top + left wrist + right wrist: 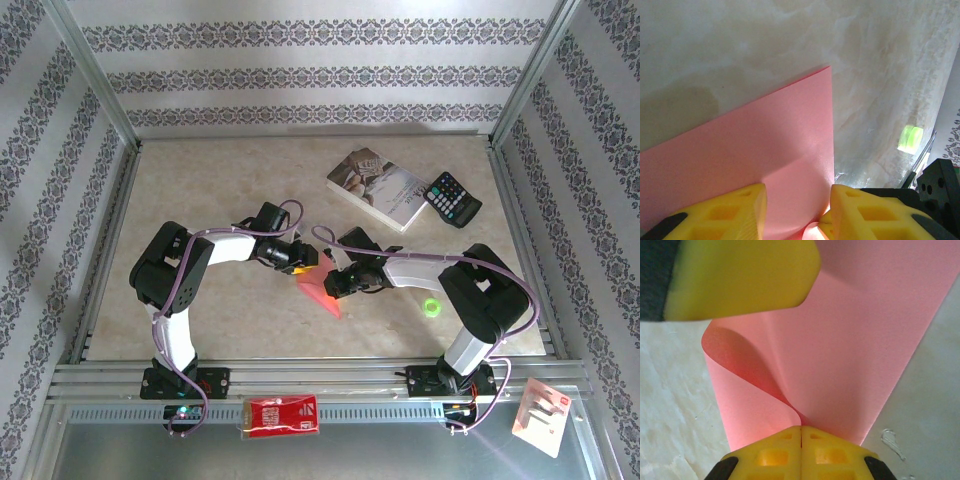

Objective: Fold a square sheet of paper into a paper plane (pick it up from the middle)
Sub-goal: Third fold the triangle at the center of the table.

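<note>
Book (378, 188) and calculator (452, 198) lie beyond pink paper (322, 292) (green piece (432, 307) nearer).

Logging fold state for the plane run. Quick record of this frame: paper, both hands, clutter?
paper: pink sheet between the two hands, one part curled up, no plane shape yet
right hand: shut on the paper at the base of the curl
left hand: fingers apart, paper showing in the gap, not clamped
book: far right, away from the paper
calculator: beside the book
green object: small, near the right arm
</note>
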Controlling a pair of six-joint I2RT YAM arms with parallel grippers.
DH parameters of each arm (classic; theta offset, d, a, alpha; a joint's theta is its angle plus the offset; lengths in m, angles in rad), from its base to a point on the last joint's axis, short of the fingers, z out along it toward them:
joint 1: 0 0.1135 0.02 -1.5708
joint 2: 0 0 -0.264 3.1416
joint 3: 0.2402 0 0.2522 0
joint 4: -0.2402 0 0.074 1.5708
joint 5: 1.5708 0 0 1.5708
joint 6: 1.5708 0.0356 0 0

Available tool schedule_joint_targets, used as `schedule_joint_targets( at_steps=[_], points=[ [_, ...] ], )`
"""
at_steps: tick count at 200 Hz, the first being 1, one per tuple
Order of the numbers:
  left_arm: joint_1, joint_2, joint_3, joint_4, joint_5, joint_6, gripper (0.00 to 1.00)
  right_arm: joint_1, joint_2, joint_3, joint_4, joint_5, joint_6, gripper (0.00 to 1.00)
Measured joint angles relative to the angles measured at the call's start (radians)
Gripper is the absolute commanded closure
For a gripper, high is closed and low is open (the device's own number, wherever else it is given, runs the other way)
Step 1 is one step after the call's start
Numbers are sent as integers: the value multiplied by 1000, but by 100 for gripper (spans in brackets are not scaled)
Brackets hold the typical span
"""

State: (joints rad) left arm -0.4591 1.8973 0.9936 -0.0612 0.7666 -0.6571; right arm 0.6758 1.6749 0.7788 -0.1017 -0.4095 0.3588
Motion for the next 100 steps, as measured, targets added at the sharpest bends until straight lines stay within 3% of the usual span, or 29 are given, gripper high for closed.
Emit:
schedule_joint_targets(
  at_steps=[100],
  points=[
    [0,0,0,0,0,0,62,-6,2,0,-3,0,-8,94]
  ],
)
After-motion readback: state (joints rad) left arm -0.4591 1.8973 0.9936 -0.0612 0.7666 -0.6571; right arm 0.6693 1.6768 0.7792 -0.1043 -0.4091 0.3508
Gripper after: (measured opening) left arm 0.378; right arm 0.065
